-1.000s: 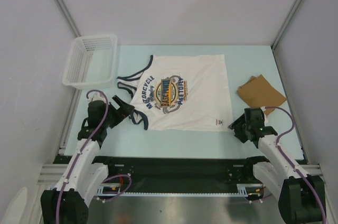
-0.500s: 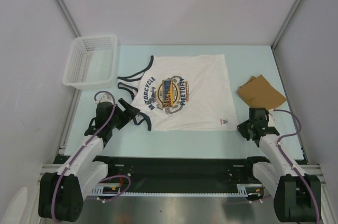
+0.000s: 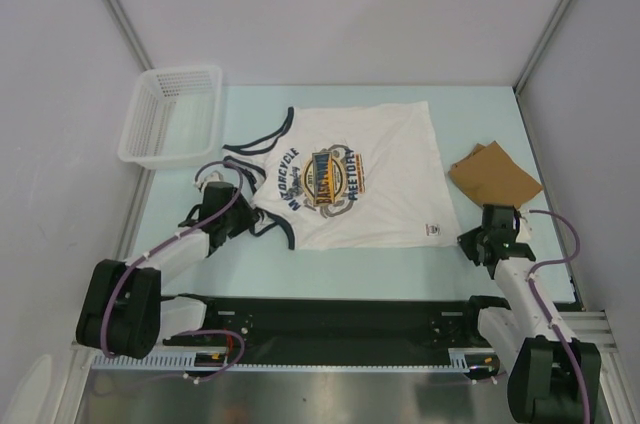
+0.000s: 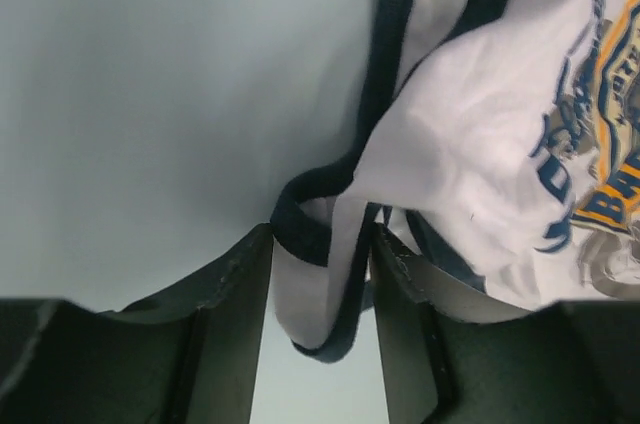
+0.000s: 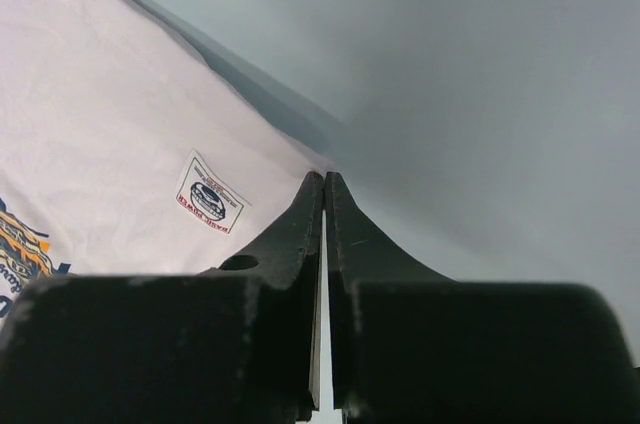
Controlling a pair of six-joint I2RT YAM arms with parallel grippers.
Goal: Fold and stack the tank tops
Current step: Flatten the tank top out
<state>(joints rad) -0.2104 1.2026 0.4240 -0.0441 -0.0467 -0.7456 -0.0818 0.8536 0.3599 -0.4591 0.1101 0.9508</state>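
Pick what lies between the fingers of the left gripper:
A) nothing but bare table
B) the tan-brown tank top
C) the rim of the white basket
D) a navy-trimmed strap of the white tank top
D: the left wrist view shows the navy-trimmed strap of the white tank top looping between the fingers of the left gripper.

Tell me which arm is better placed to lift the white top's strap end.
Left: the left gripper, jaws open, straddles the navy-trimmed strap; the right gripper is shut on the opposite hem corner.
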